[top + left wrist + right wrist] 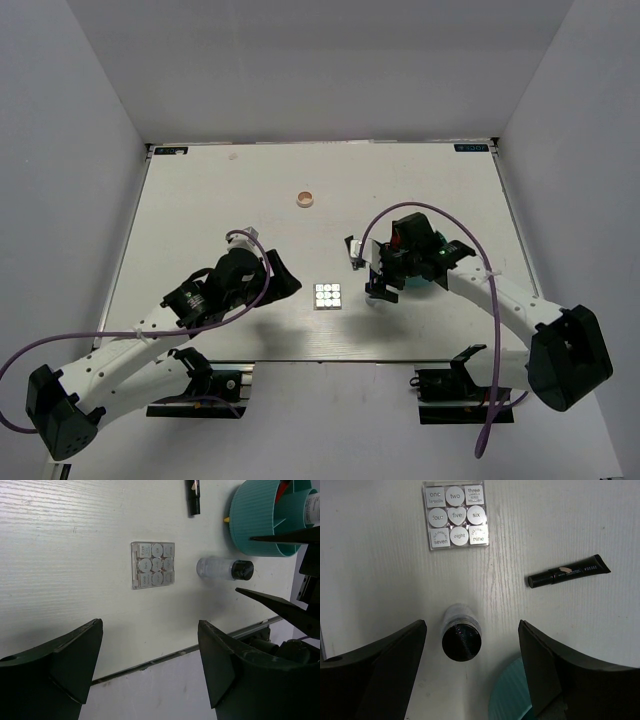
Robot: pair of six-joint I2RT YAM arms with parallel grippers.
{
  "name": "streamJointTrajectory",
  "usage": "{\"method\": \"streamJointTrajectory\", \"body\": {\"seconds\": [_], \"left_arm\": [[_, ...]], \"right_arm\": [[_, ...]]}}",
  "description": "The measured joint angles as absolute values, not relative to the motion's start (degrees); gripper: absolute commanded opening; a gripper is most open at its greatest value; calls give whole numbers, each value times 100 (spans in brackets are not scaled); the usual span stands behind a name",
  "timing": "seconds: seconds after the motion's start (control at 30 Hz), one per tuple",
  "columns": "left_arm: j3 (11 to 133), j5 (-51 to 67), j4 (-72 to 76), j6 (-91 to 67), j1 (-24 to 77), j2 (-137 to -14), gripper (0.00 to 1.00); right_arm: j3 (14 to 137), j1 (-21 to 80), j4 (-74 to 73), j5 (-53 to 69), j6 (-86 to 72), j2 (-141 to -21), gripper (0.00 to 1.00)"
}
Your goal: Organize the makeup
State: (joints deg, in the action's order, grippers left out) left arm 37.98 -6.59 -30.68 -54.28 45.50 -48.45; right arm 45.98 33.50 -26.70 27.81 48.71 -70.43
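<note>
Jaws of the left gripper and the right gripper stand spread wide, with nothing held in either. The right gripper hangs directly over the small clear vial with a dark cap, which stands upright just beside the round teal ribbed plastic tub; it seems lined up to straddle the vial. The square clear-cased palette of nine white pans lies flat between the arms, facing the left gripper. The slim black tube lies near the tub, and the round peach compact sits well apart on the white table. A white bottle is already in the tub, so the loose pieces likely belong there too
</note>
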Motion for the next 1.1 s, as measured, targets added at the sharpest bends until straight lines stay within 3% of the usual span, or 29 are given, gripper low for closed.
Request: {"method": "streamJointTrajectory", "body": {"seconds": [0.5,0.7,0.87,1.1], "left_arm": [[3793,-661,-3037,-5430,4550,-4840,86],[3793,-663,-3037,-5435,4550,-4790,86],[3787,-663,-3044,-5452,4550,-4711,86],[3785,-666,-3044,-5474,4550,-4644,86]], "right_arm": [[4504,3343,-2506,2587,5133,-7210,53],[4429,3341,-2515,2578,5194,-7258,59],[4362,3339,-2536,2565,5258,-7290,58],[4300,3339,-2545,2582,5299,-7290,39]]}}
